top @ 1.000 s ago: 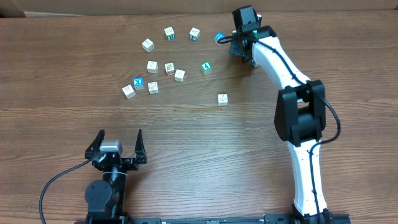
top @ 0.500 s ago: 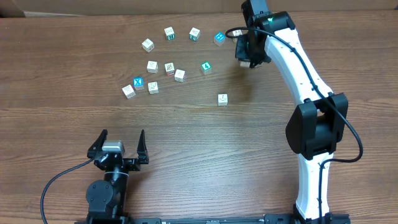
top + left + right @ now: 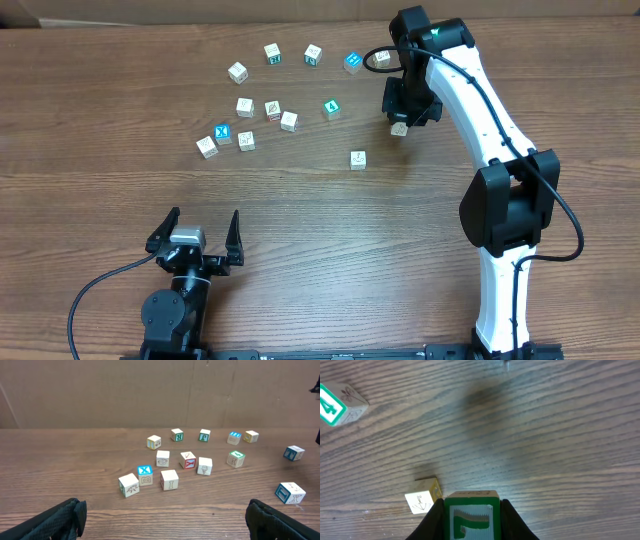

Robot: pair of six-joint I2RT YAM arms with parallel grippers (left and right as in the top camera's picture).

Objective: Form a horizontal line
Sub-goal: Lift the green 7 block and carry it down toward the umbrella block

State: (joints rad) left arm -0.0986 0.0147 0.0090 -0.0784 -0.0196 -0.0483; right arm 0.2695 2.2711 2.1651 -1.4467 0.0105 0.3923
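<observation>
The right arm [image 3: 470, 110] stretches out over the far right of the tabletop [image 3: 90, 200]. Its fingers [image 3: 434, 521] are clamped on a small green-faced cube [image 3: 471, 516] with a pale 7 on the side turned up to the wrist camera. That cube hangs well above the wood.

A little nearer and to the left of it lies a lone whitish cube [image 3: 357, 159], clearly apart from it when seen from overhead. Farther off to the left sits a teal cube with a 4 [image 3: 331, 107], tilted out of square with the rest.

The horizontal line is not formed. The other cubes lie loose across the far middle of the tabletop. Five are strung in a shallow arc along the far side, from a whitish one on the left [image 3: 237, 71] to a pale one on the right [image 3: 382, 57]. Below these is a loose trio [image 3: 272, 108]. Nearer and more to the left, a blue X cube [image 3: 223, 133] sits close between two whitish ones, and the three are staggered, not straight.

At the near left the left arm's fingers [image 3: 55, 520] are spread wide open, high over bare wood and well apart from every cube.
</observation>
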